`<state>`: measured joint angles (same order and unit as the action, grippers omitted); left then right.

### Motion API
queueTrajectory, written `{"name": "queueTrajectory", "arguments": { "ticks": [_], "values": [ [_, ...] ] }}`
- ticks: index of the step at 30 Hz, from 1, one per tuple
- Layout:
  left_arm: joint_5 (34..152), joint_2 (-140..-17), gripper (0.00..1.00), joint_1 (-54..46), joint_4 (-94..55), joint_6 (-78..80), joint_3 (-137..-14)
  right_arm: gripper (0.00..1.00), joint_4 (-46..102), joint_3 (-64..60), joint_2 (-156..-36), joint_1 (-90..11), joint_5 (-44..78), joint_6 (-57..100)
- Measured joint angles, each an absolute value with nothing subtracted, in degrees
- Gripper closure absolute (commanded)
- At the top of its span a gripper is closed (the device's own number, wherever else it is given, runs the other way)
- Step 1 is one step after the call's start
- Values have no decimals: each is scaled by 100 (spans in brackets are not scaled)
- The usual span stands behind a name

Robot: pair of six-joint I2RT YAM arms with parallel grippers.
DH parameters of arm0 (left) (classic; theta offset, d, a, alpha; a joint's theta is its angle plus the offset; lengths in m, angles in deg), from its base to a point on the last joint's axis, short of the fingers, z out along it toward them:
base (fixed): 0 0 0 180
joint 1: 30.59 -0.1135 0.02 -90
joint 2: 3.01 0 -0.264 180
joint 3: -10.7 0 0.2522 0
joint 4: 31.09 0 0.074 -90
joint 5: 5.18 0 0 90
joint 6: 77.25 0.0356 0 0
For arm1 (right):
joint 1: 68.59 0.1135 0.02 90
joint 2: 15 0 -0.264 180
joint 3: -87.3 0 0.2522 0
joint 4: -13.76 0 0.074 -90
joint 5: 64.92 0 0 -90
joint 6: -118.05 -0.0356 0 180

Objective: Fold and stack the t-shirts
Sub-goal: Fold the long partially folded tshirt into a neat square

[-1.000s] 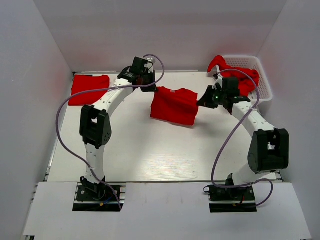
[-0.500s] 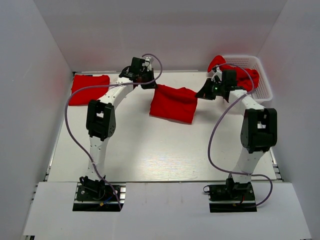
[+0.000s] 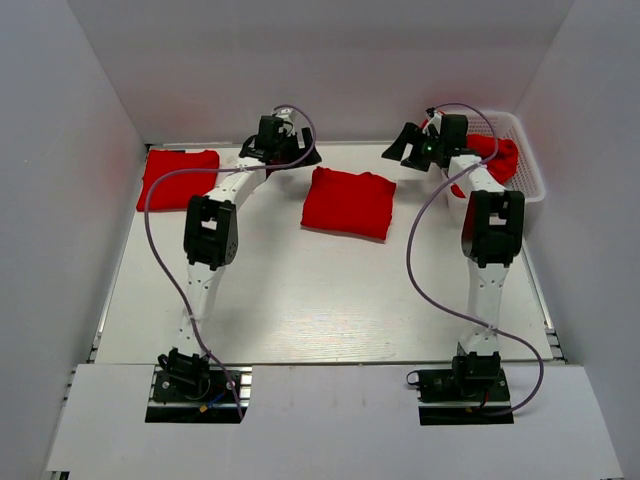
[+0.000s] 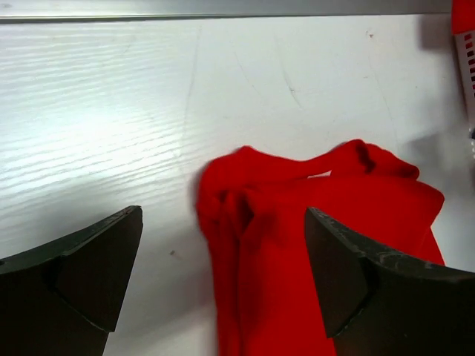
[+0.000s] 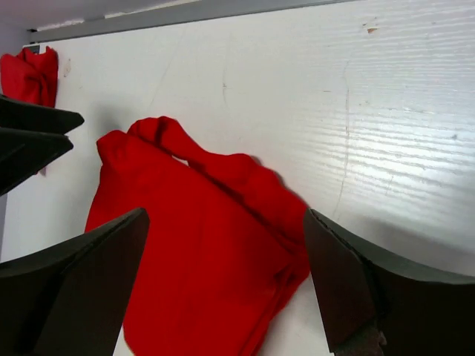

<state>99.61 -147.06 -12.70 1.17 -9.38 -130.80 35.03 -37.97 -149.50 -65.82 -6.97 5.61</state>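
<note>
A folded red t-shirt (image 3: 348, 203) lies flat on the white table (image 3: 300, 290), at the middle of its far half. My left gripper (image 3: 303, 157) hovers just behind the shirt's left corner, open and holding nothing. My right gripper (image 3: 403, 148) is also open and empty, off the shirt's right corner. In the left wrist view the t-shirt (image 4: 319, 245) lies below the spread fingers (image 4: 82, 282). The right wrist view shows the same t-shirt (image 5: 193, 245) under its own wide fingers (image 5: 371, 289). A second folded red t-shirt (image 3: 178, 178) rests at the far left.
A white basket (image 3: 530, 170) at the far right holds crumpled red shirts (image 3: 495, 152). White walls close in the table at the back and on both sides. Purple cables loop from both arms.
Both grippers have opened and released the red t-shirt they held up by its corners. It now lies flat on the table. Both arms have drawn back toward the far wall.
</note>
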Motion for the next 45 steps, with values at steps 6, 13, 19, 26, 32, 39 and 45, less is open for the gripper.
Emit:
{"name": "queueTrajectory", "arguments": {
  "ticks": [6, 13, 19, 26, 32, 39, 45],
  "values": [
    [10079, -14046, 0, -1364, -125, -658, -12154, 10, 3431, -2494, -13516, -6534, -382, 900],
    [10658, -13987, 0, -1086, -66, -378, -11946, 10, 3413, -1565, -12681, -6219, -529, 1335],
    [10986, -13716, 0, -859, -348, -424, -11113, 10, 3415, -1089, -12777, -5942, -693, 1287],
    [11272, -13716, 0, -719, -523, -494, -10680, 10, 3280, -916, -13273, -5828, -796, 1088],
    [11406, -12726, 0, -710, -1000, -544, -8897, 10, 2661, 299, -13016, -5738, -1016, 887],
    [11220, -10853, 0, -334, -361, -673, -6726, 10, 2668, 2708, -10972, -5286, -1084, 889],
    [10306, -9869, 0, -262, 519, -846, -6547, 10, 3280, 2883, -9975, -5194, -824, 1103]
  ]
}}
